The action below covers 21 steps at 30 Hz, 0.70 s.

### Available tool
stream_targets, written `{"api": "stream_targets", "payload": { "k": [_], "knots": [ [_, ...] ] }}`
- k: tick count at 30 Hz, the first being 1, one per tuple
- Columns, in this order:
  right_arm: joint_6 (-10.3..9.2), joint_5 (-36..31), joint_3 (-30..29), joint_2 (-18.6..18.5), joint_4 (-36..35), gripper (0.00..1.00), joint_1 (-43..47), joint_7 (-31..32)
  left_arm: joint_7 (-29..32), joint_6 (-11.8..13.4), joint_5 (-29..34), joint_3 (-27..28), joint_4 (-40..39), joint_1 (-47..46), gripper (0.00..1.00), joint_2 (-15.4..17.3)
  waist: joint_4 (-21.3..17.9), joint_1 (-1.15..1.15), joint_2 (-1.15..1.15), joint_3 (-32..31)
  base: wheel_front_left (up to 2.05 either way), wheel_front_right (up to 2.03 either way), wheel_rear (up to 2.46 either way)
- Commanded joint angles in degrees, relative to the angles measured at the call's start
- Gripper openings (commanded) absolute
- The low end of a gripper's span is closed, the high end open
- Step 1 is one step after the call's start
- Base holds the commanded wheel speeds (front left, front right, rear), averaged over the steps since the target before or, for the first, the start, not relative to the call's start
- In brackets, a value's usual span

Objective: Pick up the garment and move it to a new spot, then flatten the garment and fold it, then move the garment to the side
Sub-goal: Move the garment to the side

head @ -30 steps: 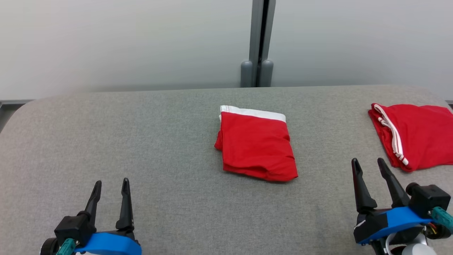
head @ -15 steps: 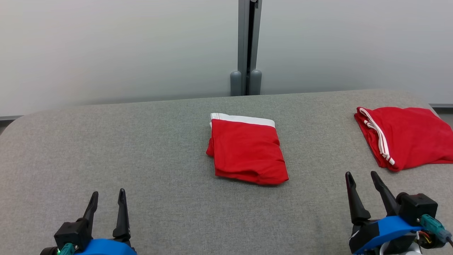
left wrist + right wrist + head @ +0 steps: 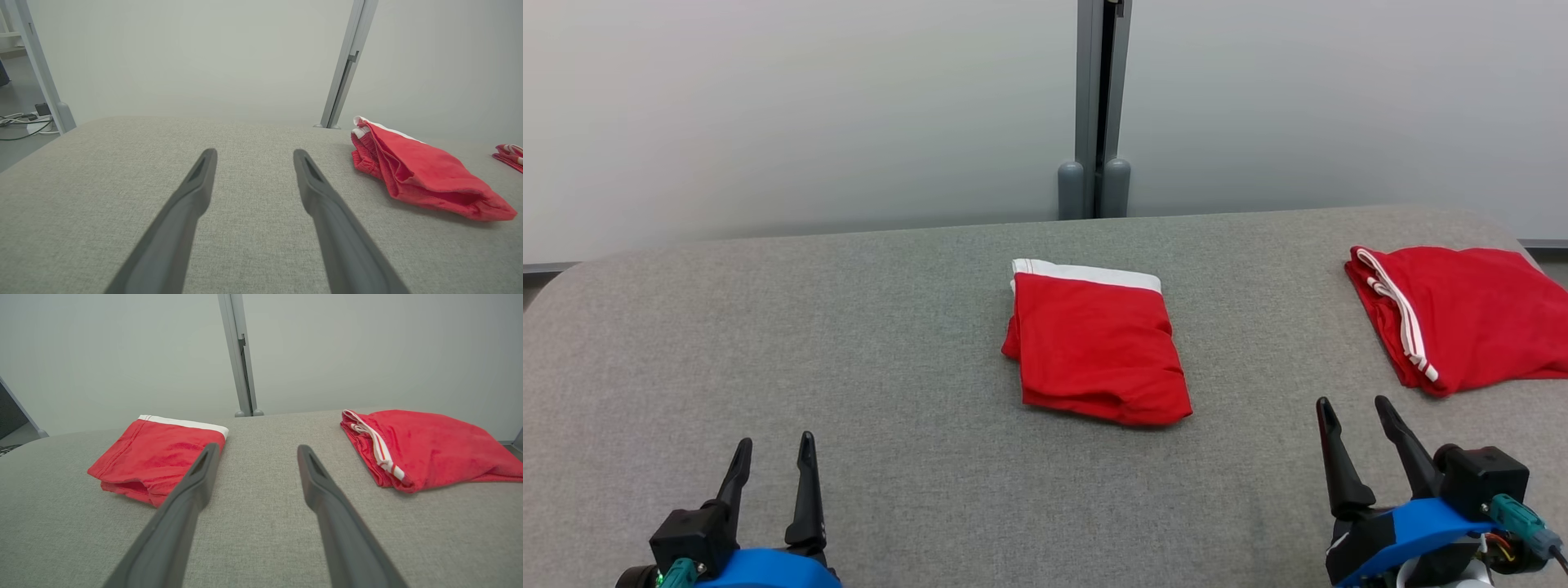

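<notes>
The left gripper (image 3: 776,442) and right gripper (image 3: 1353,403) each have two long, dark, pointy fingers on a black block with a bright blue band. At four o'clock of the right block sits a teal plug (image 3: 1515,513) with thin wires (image 3: 1499,545), maybe red and yellow.

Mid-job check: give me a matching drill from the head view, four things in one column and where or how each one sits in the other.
Things:
1. white-banded garment
2. striped-trim garment
3. left hand
4. grey post

Places or states:
A. behind the table, at the wall
B. folded, table centre
C. open and empty, lower left
D. far right of the table, beyond the right hand

Pairs: 1-B, 2-D, 3-C, 4-A.
</notes>
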Motion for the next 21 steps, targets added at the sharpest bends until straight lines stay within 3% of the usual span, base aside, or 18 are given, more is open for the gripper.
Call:
{"api": "stream_targets", "payload": {
  "k": [1,12,21],
  "knots": [
    [0.03,0.31,-0.13,-0.03,-0.17,1.00,0.40,0.16,-0.22,0.10,0.14,-0.11,-0.34,-0.35,1.00,0.15,0.14,0.00,0.00,0.00,0.00,0.00,0.00],
    [0.03,1.12,-0.78,-0.05,0.89,1.00,-1.49,3.38,-0.22,-0.10,0.07,-0.45,-0.93,-1.26,1.00,-0.08,1.86,0.00,0.00,1.14,0.00,0.00,0.00],
    [0.03,2.21,-0.22,-0.06,5.05,1.00,-12.32,16.14,-0.22,-0.49,0.76,-2.07,-2.18,-3.76,1.00,-0.28,4.92,0.00,0.00,5.06,0.00,0.00,0.00]
  ]
}}
